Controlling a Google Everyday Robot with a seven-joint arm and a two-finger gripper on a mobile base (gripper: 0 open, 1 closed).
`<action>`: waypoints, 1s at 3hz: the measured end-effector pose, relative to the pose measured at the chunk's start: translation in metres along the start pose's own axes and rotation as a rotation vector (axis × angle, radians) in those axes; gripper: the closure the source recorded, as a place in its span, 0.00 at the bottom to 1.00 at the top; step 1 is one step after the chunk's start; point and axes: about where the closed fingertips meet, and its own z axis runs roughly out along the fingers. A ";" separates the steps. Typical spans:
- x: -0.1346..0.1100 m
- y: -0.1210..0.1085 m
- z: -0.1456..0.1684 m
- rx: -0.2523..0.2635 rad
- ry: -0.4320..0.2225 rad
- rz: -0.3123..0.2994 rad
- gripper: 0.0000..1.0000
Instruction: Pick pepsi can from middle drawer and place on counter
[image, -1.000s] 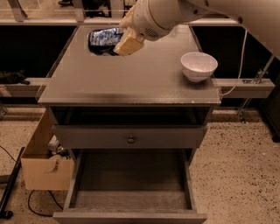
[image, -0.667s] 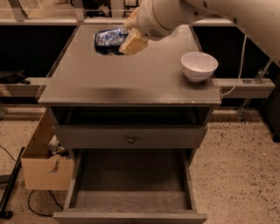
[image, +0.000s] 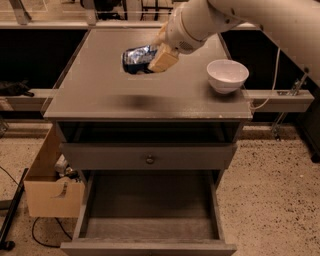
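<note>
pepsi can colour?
Blue with white markings, camera view; hand holds pepsi can over the counter.

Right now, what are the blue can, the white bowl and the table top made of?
The pepsi can, held in the gripper above the counter: probably thin metal, shiny glints. The white bowl: smooth, glossy, ceramic or plastic. The counter: matte grey, likely painted wood, pale worn edges.

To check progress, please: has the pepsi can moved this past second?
Yes. In the gripper above the counter, the pepsi can shifted slightly toward the white bowl.
</note>
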 end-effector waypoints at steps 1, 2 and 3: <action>0.021 0.004 0.013 -0.049 0.056 0.024 1.00; 0.036 0.015 0.024 -0.067 0.050 0.090 1.00; 0.043 0.027 0.038 -0.057 -0.017 0.166 1.00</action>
